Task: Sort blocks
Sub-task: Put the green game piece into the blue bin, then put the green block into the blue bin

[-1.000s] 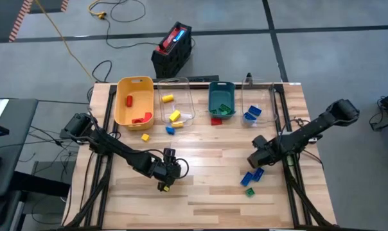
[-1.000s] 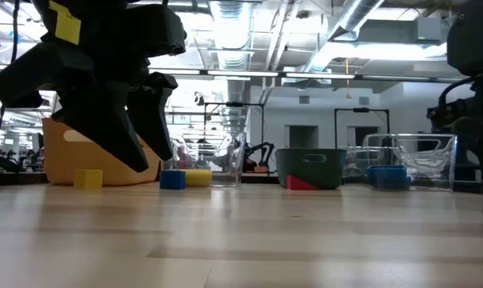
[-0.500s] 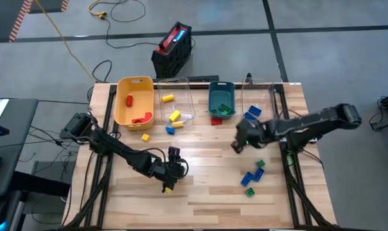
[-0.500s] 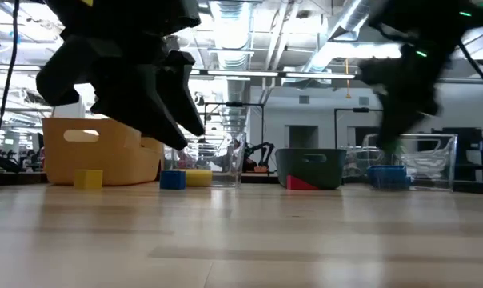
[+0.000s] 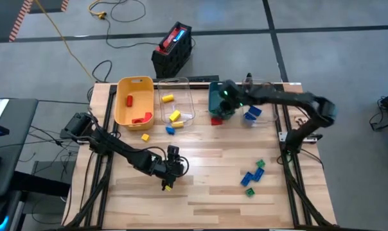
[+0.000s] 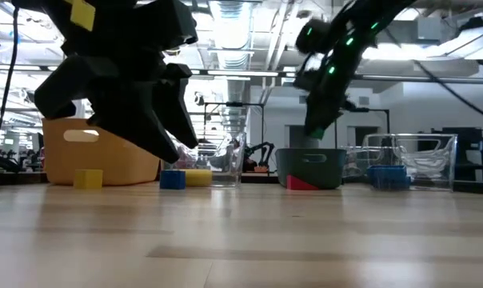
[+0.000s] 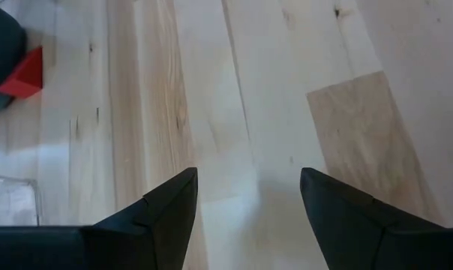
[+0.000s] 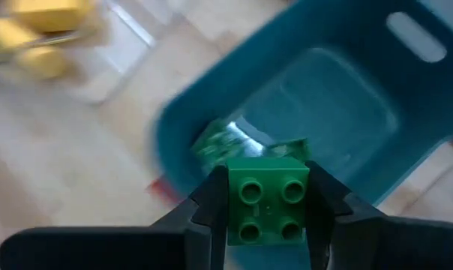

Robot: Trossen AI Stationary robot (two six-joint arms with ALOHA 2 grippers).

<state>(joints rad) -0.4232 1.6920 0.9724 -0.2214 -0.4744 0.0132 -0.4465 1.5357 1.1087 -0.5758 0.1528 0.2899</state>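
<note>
My right gripper [image 5: 225, 104] hangs over the teal bin [image 5: 213, 96], shut on a green studded block [image 8: 268, 199]. The bin [image 8: 339, 112] lies below it in the wrist view, with other green blocks [image 8: 226, 144] on its floor. In the low view this gripper [image 6: 313, 132] is well above the bin [image 6: 309, 168]. My left gripper [image 5: 172, 154] stands open over bare wood at the table's middle left, with nothing between its fingers [image 7: 166, 202]. More green and blue blocks [image 5: 252, 174] lie loose at the near right. My right gripper pinches the green block by two opposite side faces [image 8: 234, 214] between its two fingers [image 8: 210, 204]. The studded top faces the wrist camera. The fingers slant down from above, and the block is lifted clear over the teal bin.
A yellow bin [image 5: 135, 96] with red blocks, a clear bin [image 5: 176, 96] with yellow blocks and another clear bin [image 5: 261, 96] with blue blocks line the far edge. A red block [image 5: 215, 120], a yellow one [image 5: 144, 136] and a blue one [image 5: 171, 129] lie before them.
My right gripper has swung from the loose blocks at the near right up and toward the far edge and the left, ending over the teal bin. My left gripper has tipped slightly in place.
</note>
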